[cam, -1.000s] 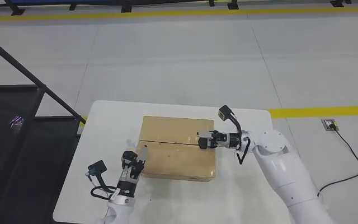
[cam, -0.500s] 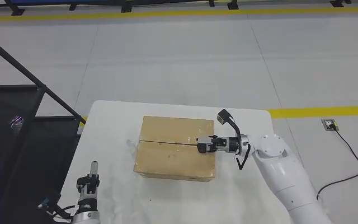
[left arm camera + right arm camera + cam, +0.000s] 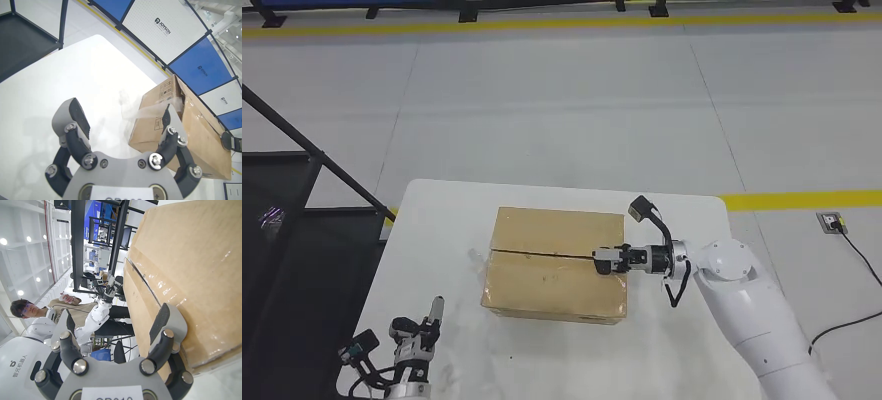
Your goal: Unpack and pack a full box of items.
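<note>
Box [image 3: 557,270] sits mid-table [image 3: 442,230], long side running 9 to 3, both top flaps down, and the centre seam [image 3: 542,252] is a thin dark line that reads as shut.

At the 9 o'clock end a strip of clear tape [image 3: 145,111] is peeled loose. One end is stuck near the top seam; the other flaps out over the table. The cardboard looks torn where it lifted. I can't tell if the glossy tape along the top is cut or whole.

Main change: a second ago my left gripper [image 3: 122,113] was right on that 9 o'clock end of the box. It has since pulled away to about 7 o'clock of the box, close to the table's near-left corner and well apart from the cardboard. Its jaws are spread wide with nothing between them. The loose strip crosses in front of one fingertip in the wrist view, and I can't say whether it touches.

My right gripper [image 3: 599,259] has barely moved, nudging a little toward 6. It stays at the 3 o'clock end, over the seam. Jaws are spread, one pad resting on the box top just beside the seam, the other held in the air above the box top.

My read: the tape peel on the left end is started and let go, and the box is not yet opened, so unpacking is at the very beginning. Next I likely need to get the seam tape off or split so the flaps can lift. The dangling sticky strip could snag a finger.
</note>
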